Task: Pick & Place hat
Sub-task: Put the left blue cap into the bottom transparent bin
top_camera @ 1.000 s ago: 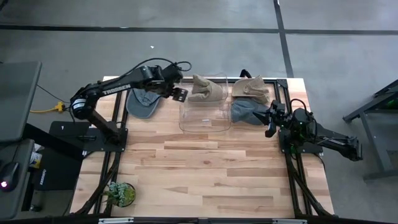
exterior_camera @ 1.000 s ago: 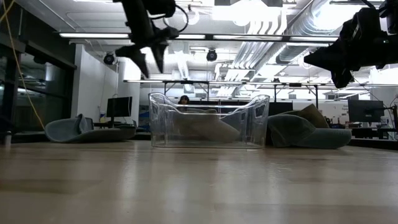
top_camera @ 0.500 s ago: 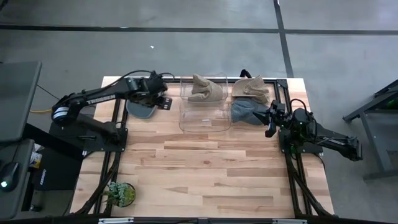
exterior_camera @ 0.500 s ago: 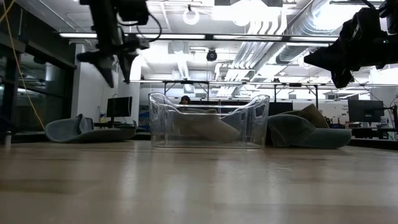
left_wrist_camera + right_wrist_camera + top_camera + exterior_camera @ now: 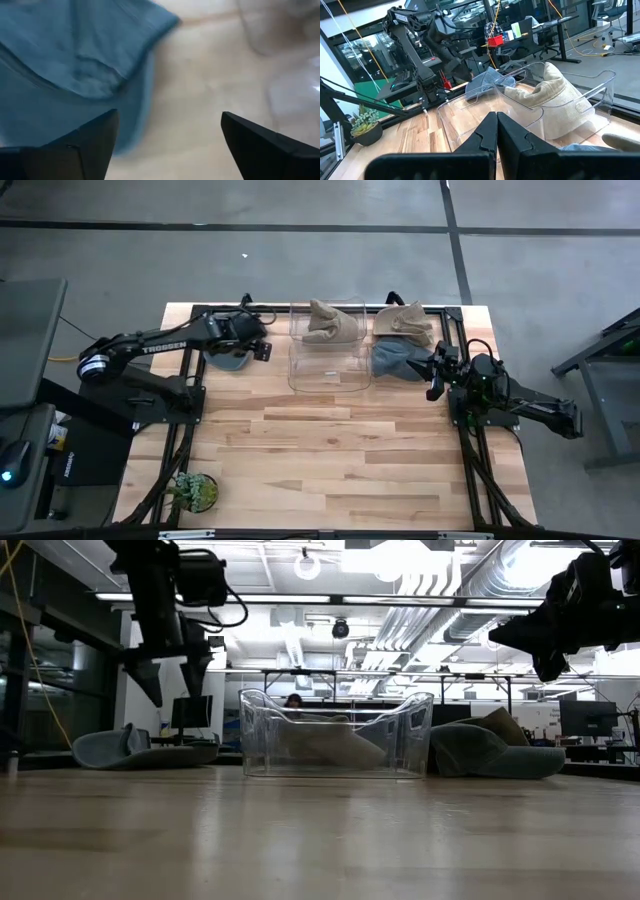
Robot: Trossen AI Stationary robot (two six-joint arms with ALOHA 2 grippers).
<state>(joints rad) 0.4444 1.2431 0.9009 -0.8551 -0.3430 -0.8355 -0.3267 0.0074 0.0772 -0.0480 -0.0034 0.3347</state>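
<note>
A blue-grey hat [image 5: 224, 360] lies flat on the table left of a clear bin [image 5: 328, 370]. A beige hat [image 5: 330, 323] sits in the bin's far half. Right of the bin lie another beige hat [image 5: 403, 321] and a second blue-grey hat [image 5: 398, 360]. My left gripper [image 5: 262, 350] hangs open above the left hat's right edge, fingers pointing down [image 5: 175, 692]; its wrist view shows that hat [image 5: 75, 55] beneath one finger and bare wood between the fingers. My right gripper [image 5: 433, 375] is shut [image 5: 496, 122] and raised beside the right blue-grey hat.
A small potted plant [image 5: 192, 491] stands near the table's near left corner. Bare wood [image 5: 340, 450] fills the near half of the table. The black frame rails [image 5: 470, 450] run along both sides. The bin's walls [image 5: 335, 735] rise between the two arms.
My left gripper has swung from above the bin's left edge toward the table's left and come down, ending over the left blue-grey hat's right edge. It has stayed open. The hats and the bin have kept their places.
</note>
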